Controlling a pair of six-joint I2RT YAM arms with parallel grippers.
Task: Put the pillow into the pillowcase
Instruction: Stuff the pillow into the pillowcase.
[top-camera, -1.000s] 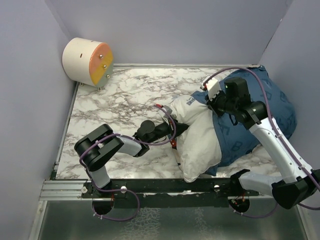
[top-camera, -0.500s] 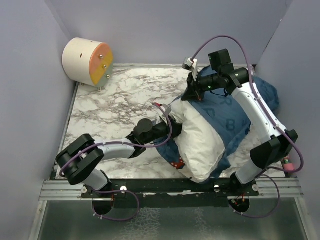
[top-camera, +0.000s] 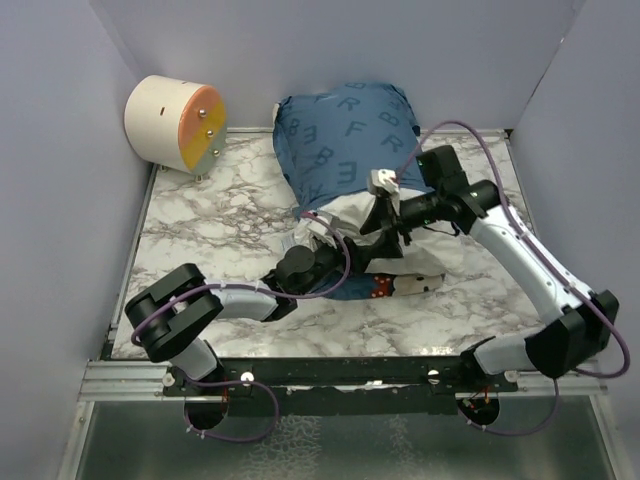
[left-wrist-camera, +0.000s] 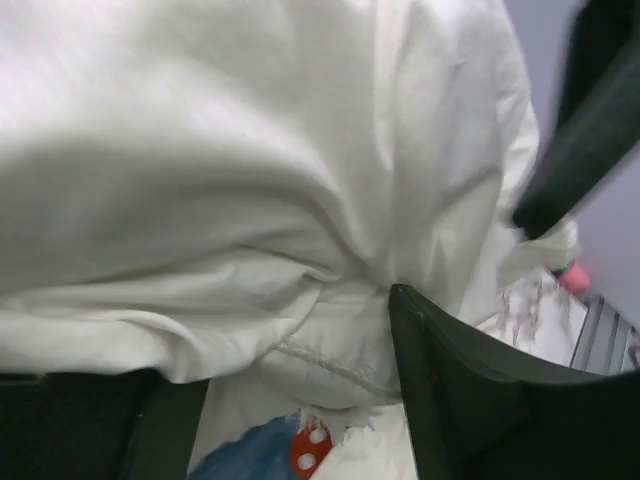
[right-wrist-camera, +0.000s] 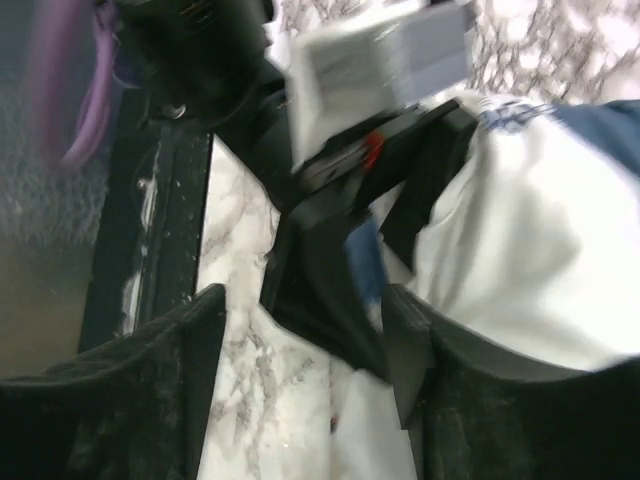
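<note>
Pillowcase (top-camera: 345, 140): large blue fabric case, bulging and stuffed, lying at the 12 o'clock side of the table against the back wall. Printed in darker blue capitals; "R", "F", "B" and "E" were legible in the top view. A red bow motif with white dots showed on a blue fold near table centre.

Pillow (top-camera: 345, 212): white, plump, mostly sheathed in the case; its exposed end protruded from the case mouth at 6 o'clock of the bundle, near centre. No label text could be read.

Table (top-camera: 210, 230): marble-patterned top, grey veins on white.

Cylinder (top-camera: 175, 122): cream body, orange end face with small studs, at 10 o'clock in the far corner, well apart from the fabric.

Right gripper (top-camera: 392, 232): reached in from 3 o'clock to the pillow's exposed end. Fingers stood parted in the wrist view, clamping nothing, white fabric just beside one finger.

Left gripper (top-camera: 335, 255): came from 8 o'clock, at the pillow's near edge. Its fingers (left-wrist-camera: 470, 400) were spread, white cloth bulging into the gap, not pinched.
</note>
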